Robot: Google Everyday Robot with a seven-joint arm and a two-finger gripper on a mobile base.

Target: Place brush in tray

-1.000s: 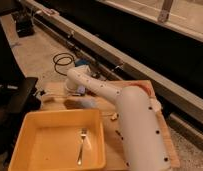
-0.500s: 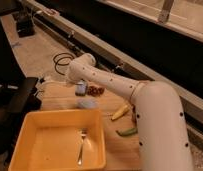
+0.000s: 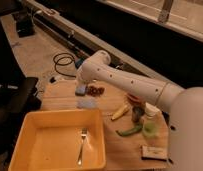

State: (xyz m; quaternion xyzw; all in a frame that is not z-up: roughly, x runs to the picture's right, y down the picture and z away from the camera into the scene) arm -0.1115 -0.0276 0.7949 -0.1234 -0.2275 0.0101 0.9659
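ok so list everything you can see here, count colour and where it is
tray: one, yellow, front left of the wooden table
fork: one, silver, lying inside the tray
wooden table: one, light brown, under everything
blue object: one, blue, back of the table below the arm's end
reddish objects: small cluster, dark red, right of the blue object
banana: one, yellow, right of the tray
green pepper: one, green, in front of the banana
bottle: one, pale green, right side of the table
cable: one, black, on the floor behind the table
brush: one, white, held in the gripper
arm: one, white, reaching from the right across the table
gripper: one, at the arm's end above the blue object
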